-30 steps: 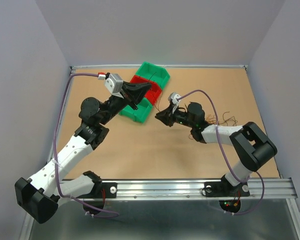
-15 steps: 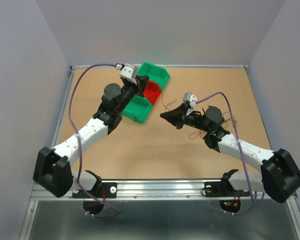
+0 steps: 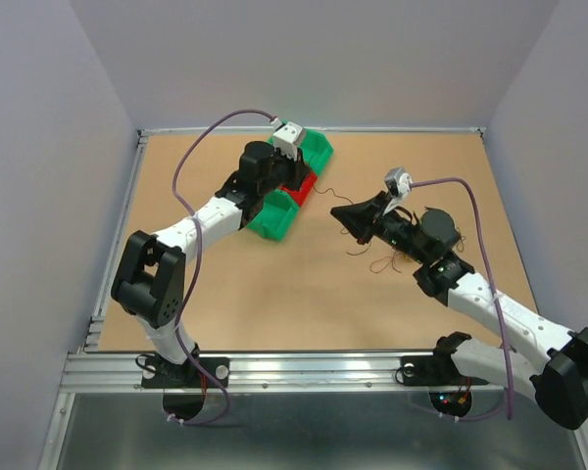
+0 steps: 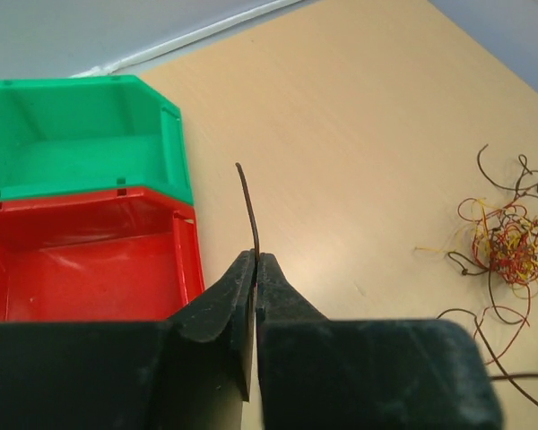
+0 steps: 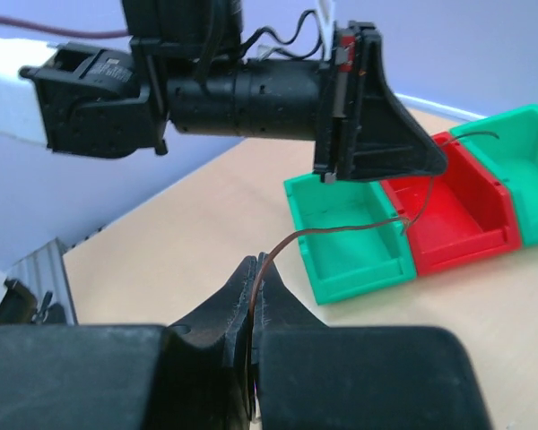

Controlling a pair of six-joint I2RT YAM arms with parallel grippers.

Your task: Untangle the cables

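Note:
A thin dark brown cable (image 5: 341,231) spans between my two grippers. My left gripper (image 4: 255,258) is shut on one end, and a short curved stub (image 4: 248,202) pokes out past its tips. It hovers by the red bin (image 4: 81,269), seen from above as the left gripper (image 3: 307,182). My right gripper (image 5: 260,265) is shut on the other end, seen from above as the right gripper (image 3: 339,212). In the right wrist view the left gripper (image 5: 441,161) hangs over the bins. The remaining cables lie as a curly orange, red and brown tangle (image 4: 507,246) on the table, partly under my right arm (image 3: 380,262).
Three bins stand in a row at the back left: a green bin (image 3: 317,147), the red bin (image 3: 296,191) and another green bin (image 3: 268,217). All look empty in the wrist views. Purple arm cables arc above both wrists.
My left arm swung right along the bins, over the red one. My right gripper shut on the brown cable and shifted right and away, drawing it out from the tangle.

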